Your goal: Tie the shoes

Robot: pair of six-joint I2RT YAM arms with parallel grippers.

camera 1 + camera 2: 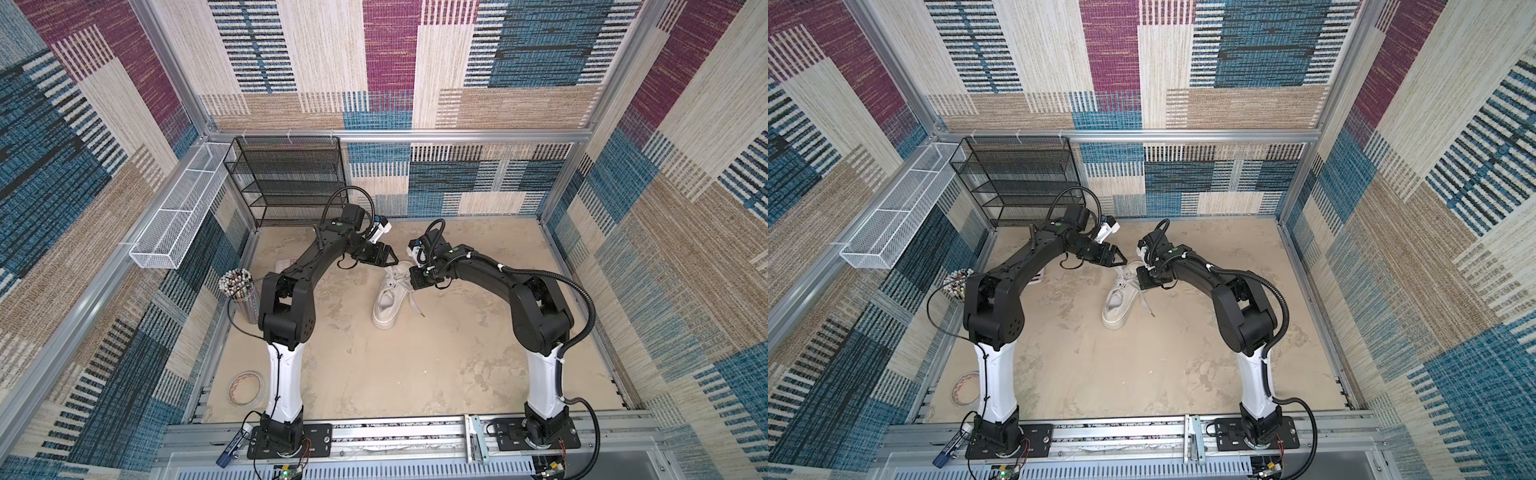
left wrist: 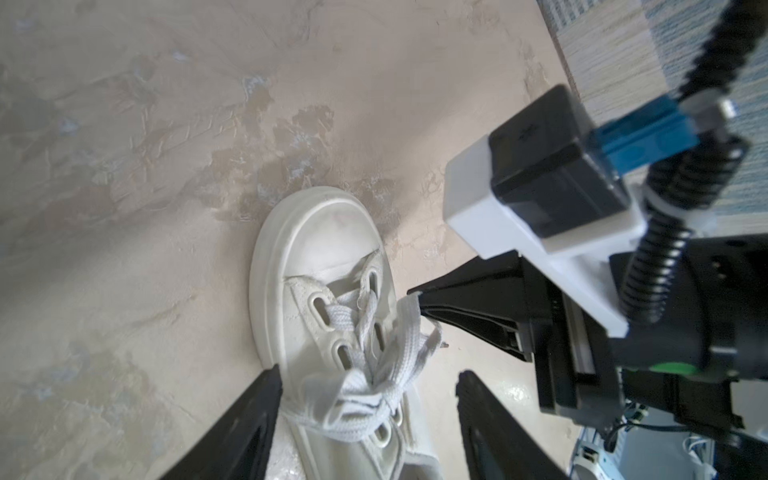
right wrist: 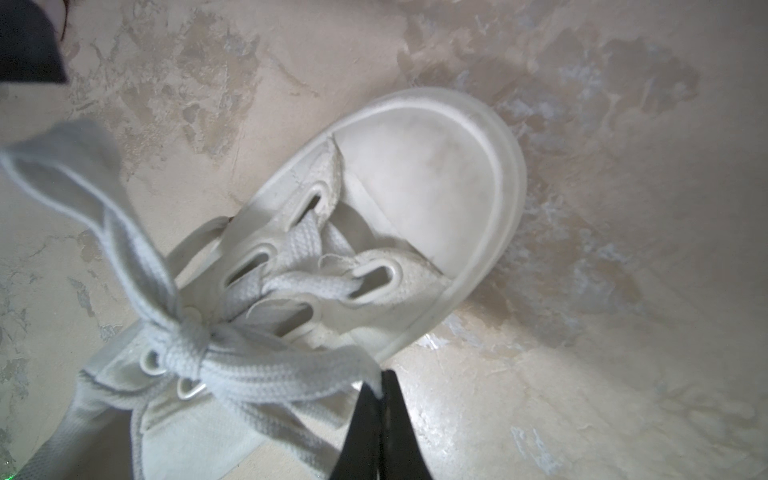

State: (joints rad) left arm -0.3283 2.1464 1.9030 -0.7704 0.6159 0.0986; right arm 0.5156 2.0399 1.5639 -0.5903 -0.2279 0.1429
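sneaker (image 1: 390, 297) is set centrally on the worktop (image 1: 374, 374), and its loose knot (image 3: 187, 349) could be undone if the lace (image 3: 291, 374) clamped in the right pincer (image 2: 419, 301) is tugged while nothing is gripped by the spread left pincer (image 2: 369, 372).

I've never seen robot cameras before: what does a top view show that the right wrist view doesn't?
Only a top view: both arms, the black mesh rack, white wire basket, pen cup and tape roll. Only the right wrist view: the knot, oval eyelets and the right jaws shut on a lace. Both: the white sneaker on the beige floor.
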